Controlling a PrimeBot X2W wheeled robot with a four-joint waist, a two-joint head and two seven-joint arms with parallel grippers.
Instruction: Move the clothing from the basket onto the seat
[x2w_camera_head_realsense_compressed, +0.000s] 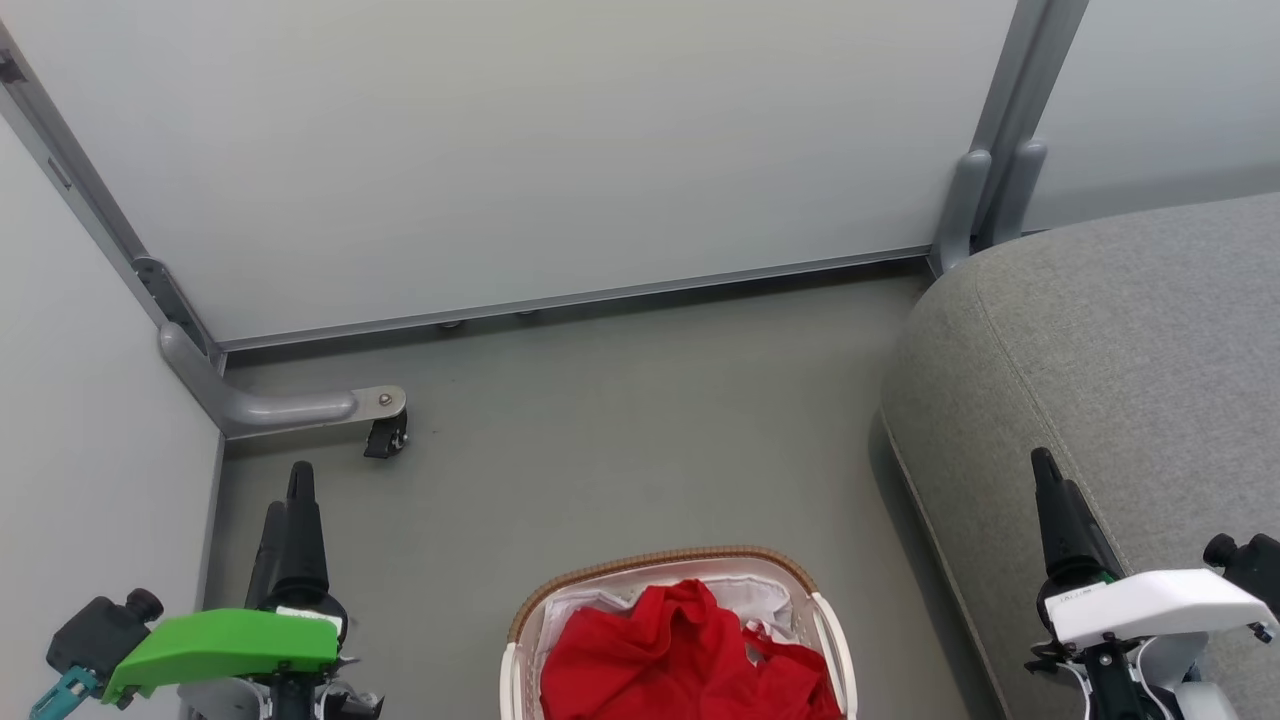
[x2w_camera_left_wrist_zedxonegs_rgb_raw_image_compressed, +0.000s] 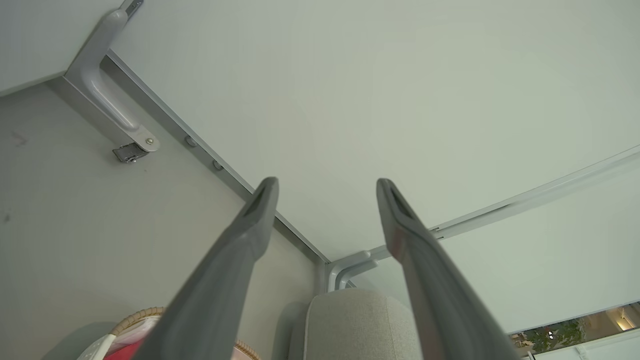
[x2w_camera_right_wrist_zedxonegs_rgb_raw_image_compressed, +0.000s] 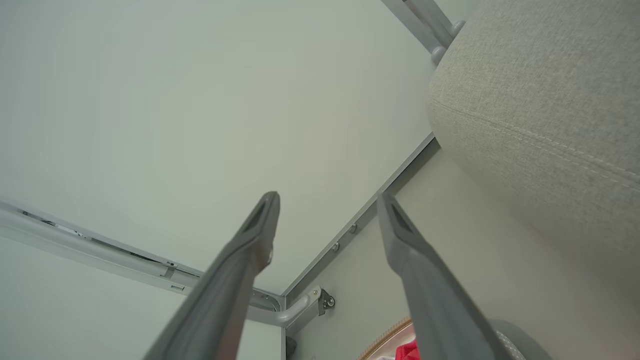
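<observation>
Bright red soft fabric clothing (x2w_camera_head_realsense_compressed: 680, 650) lies bunched inside oval white perforated plastic basket (x2w_camera_head_realsense_compressed: 660, 560), on grey floor (x2w_camera_head_realsense_compressed: 620, 420) beside large grey woven seat (x2w_camera_head_realsense_compressed: 1120, 350). Left pincer (x2w_camera_head_realsense_compressed: 290, 495) and right pincer (x2w_camera_head_realsense_compressed: 1052, 475) flank basket, fingers pointing toward pale wall (x2w_camera_head_realsense_compressed: 550, 150). Both spread wide, empty.

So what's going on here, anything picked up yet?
Nothing is held yet. The red clothing lies heaped in the basket on the floor, just ahead of the robot. The left gripper and right gripper are both open and empty, raised either side of the basket. The seat is to the basket's right, and the part in view has no clothing on it.
</observation>
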